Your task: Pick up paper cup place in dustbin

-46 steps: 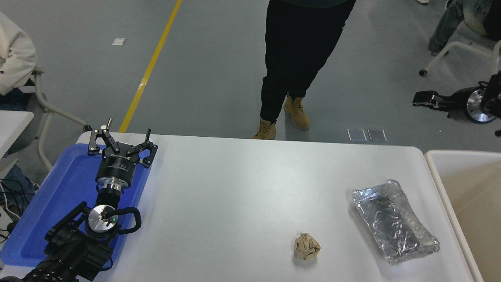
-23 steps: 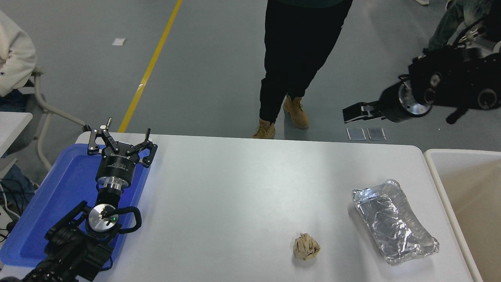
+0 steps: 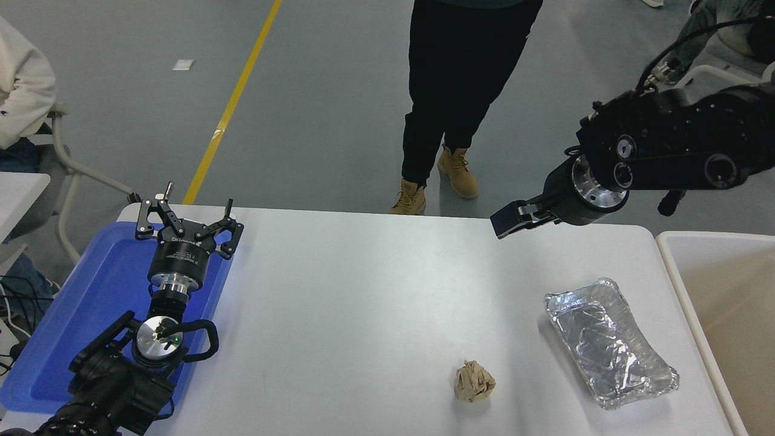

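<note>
Right gripper (image 3: 507,220) has swung in from the right edge to upper right over the table's far edge, fingers' gap unreadable, left gripper (image 3: 189,225) parked wide lower left; paper cup not visible, dustbin (image 3: 684,284) at right edge; cup likely light, crushable, grip sidewall gently
</note>
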Action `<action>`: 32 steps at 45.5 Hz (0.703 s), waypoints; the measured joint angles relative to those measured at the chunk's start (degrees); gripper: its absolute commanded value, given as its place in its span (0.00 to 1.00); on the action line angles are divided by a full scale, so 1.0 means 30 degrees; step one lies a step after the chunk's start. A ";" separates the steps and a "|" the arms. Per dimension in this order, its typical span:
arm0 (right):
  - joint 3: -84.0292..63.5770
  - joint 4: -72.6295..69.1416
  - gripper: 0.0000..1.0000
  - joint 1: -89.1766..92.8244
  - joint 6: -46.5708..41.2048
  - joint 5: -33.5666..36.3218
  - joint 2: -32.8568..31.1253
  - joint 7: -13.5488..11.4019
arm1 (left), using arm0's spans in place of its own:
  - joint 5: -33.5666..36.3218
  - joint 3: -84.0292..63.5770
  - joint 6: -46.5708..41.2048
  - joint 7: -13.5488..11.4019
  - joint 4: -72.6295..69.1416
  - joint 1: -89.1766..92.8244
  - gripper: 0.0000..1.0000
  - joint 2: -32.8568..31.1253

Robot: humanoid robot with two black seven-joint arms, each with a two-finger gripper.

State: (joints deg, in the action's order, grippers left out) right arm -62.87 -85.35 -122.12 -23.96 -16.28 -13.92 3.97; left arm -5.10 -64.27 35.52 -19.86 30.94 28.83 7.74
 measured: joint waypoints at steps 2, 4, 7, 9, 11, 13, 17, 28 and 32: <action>-0.0182 -0.0232 1.00 -0.0253 -0.0294 0.0250 0.0001 -0.0003 | 0.0001 0.0000 0.0001 0.0000 0.0000 0.0000 1.00 0.0000; -0.0328 -0.0438 1.00 -0.0505 -0.0551 0.0463 -0.0021 -0.0002 | 0.0001 0.0000 0.0002 0.0000 0.0000 0.0000 1.00 0.0000; -0.0516 -0.0766 1.00 -0.0828 -0.0852 0.0719 -0.0152 -0.0003 | -0.0001 0.0000 0.0003 -0.0001 0.0000 0.0000 1.00 0.0000; -0.0658 -0.1042 1.00 -0.1129 -0.1060 0.0929 -0.0291 -0.0002 | 0.0001 0.0000 0.0003 0.0000 0.0000 0.0000 1.00 -0.0001; -0.0814 -0.1364 1.00 -0.1444 -0.1300 0.1202 -0.0427 -0.0004 | 0.0000 0.0000 0.0004 0.0000 0.0000 0.0000 1.00 -0.0001; -0.0877 -0.1487 1.00 -0.1597 -0.1405 0.1342 -0.0486 -0.0002 | 0.0003 0.0000 0.0004 0.0000 0.0000 0.0000 1.00 0.0000; -0.1073 -0.1810 1.00 -0.2091 -0.1739 0.1865 -0.0678 -0.0003 | 0.0000 0.0000 0.0005 0.0000 0.0000 0.0000 1.00 0.0003; -0.1393 -0.2451 1.00 -0.3091 -0.2986 0.2632 -0.1176 -0.0050 | 0.0006 0.0000 0.0006 0.0000 0.0000 0.0000 1.00 0.0012; -0.1471 -0.2549 1.00 -0.3227 -0.3247 0.2747 -0.1244 -0.0060 | 0.0005 -0.0001 0.0006 0.0000 0.0000 0.0000 1.00 0.0013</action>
State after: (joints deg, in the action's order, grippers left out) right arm -67.28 -92.99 -131.80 -33.70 -8.03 -17.66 3.79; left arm -5.08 -64.27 35.54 -19.86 30.94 28.83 7.77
